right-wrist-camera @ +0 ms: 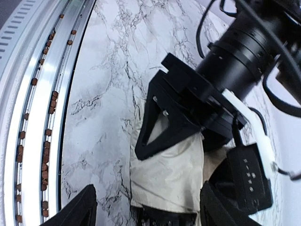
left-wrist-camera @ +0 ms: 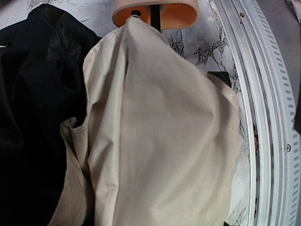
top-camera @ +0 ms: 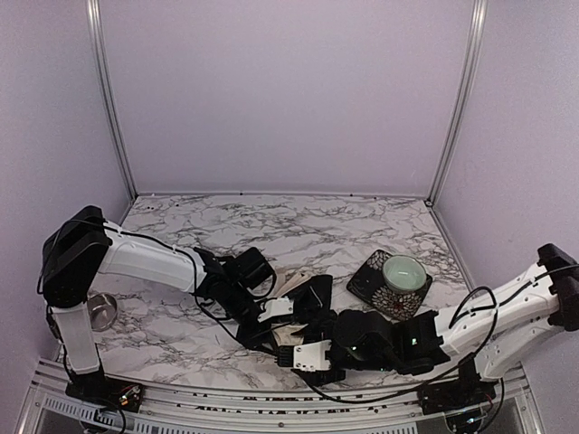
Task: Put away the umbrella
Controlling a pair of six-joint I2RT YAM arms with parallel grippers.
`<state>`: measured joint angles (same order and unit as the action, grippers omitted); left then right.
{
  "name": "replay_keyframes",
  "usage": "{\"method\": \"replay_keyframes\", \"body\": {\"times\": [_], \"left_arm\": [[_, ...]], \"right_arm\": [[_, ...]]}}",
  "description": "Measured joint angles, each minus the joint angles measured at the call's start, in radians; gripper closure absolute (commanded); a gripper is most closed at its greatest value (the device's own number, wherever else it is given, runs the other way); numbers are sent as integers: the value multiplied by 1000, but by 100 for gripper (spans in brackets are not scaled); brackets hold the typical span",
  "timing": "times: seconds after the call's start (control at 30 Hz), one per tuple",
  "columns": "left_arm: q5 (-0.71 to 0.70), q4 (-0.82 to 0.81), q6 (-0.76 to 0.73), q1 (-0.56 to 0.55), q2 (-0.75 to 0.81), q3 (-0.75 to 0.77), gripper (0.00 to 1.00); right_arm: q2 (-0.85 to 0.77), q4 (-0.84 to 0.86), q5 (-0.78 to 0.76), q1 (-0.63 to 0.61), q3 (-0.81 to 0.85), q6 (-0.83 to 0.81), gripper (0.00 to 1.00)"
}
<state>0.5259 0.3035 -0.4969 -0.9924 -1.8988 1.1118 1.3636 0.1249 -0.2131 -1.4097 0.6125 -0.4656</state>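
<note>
While both arms reach low toward the middle of the worktop's [top-camera: 271, 226] near edge, the single umbrella [left-wrist-camera: 160, 132] lies bunched between them there, cream fabric uppermost. The right gripper [right-wrist-camera: 148, 188] has its jaws spread wide astride the fabric, gripping nothing. The left gripper [right-wrist-camera: 160, 122] sits against the cloth; I cannot tell how its jaws stand.

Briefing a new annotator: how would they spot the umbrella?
On the marble table, look to the middle of the near edge. The umbrella lies there, a crumpled bundle of cream fabric with black lining, unlike the pale bowl on the dark dish to its right.
</note>
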Motion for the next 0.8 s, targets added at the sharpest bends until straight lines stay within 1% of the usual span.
{"method": "replay_keyframes", "body": {"times": [0.07,0.23,0.5,0.6,0.67,0.73,0.8], "left_arm": [[16,13,7,0,-11,14,52],[40,23,11,1,-18,21,52],[73,72,11,10,-43,58,55],[86,86,11,16,-51,69,55],[93,91,10,18,-55,72,55],[104,96,10,24,-58,74,55],[116,103,10,30,-61,76,54]], "right_arm": [[81,19,-54,-18,24,-38,26],[191,32,-138,-16,48,-109,26],[282,41,-227,31,80,-192,27],[314,31,-235,34,103,-203,33],[326,18,-232,35,118,-201,40],[336,-1,-220,38,132,-197,55],[349,-24,-209,43,150,-183,68]]}}
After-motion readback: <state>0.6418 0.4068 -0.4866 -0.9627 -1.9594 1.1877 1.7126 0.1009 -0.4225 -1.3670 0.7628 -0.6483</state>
